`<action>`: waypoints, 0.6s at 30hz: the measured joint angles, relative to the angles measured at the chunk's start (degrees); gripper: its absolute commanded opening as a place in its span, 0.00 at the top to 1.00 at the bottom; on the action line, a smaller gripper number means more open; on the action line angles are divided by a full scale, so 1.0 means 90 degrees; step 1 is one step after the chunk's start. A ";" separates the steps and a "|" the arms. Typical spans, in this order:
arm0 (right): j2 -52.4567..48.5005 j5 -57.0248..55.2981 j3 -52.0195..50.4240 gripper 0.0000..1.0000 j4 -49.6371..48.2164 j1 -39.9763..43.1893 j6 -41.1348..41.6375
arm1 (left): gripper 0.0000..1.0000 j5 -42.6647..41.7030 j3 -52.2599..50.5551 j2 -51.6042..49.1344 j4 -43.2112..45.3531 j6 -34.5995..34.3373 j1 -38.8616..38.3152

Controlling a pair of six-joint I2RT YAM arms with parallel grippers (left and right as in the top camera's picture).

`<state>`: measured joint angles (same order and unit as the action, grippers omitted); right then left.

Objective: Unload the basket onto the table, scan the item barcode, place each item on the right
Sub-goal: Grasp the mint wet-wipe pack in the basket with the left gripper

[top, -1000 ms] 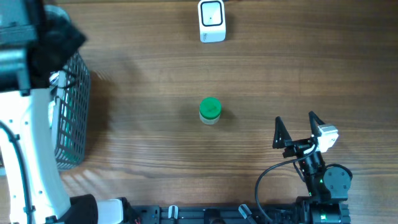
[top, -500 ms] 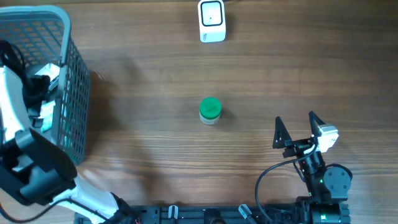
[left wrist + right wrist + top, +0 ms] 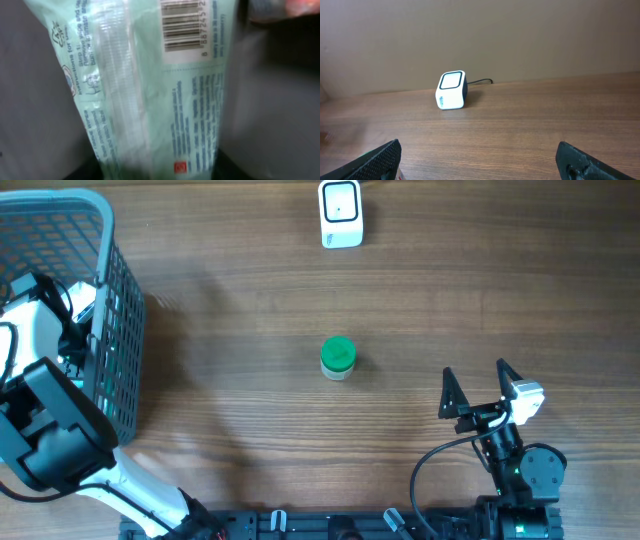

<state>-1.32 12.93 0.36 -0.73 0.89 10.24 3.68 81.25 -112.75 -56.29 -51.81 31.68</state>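
Green-capped jar [image 3: 338, 358] mid-table, white scanner [image 3: 341, 213] beyond, basket [image 3: 110, 330] left

Table [image 3: 240, 300]: one, wooden, mid-brown, its grain running from side to side across the top; the surface was matte and showed faint paler streaks. Wall [image 3: 520, 30]: plain, flat, dull beige-brown, unmarked; it rose directly behind the table's far edge. Light: soft and even; shadows on the wood lay faint, with blurred edges.

The packet [image 3: 150, 110] is pale mint with black barcode [image 3: 182, 25] and blue print; jar lid [image 3: 338, 352] green, scanner [image 3: 341, 213] white, left basket [image 3: 120, 330] grey mesh, bench [image 3: 450, 300] brown wood-grain.
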 measured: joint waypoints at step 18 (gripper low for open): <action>0.0000 -0.0002 0.0000 0.00 0.0000 0.0002 0.0000 | 0.96 -0.0877 0.2589 0.4405 -0.1132 0.0342 -0.0066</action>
<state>-1.32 12.91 0.36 -0.73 0.91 10.24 -4.21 104.55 -73.10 -66.48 -48.73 31.09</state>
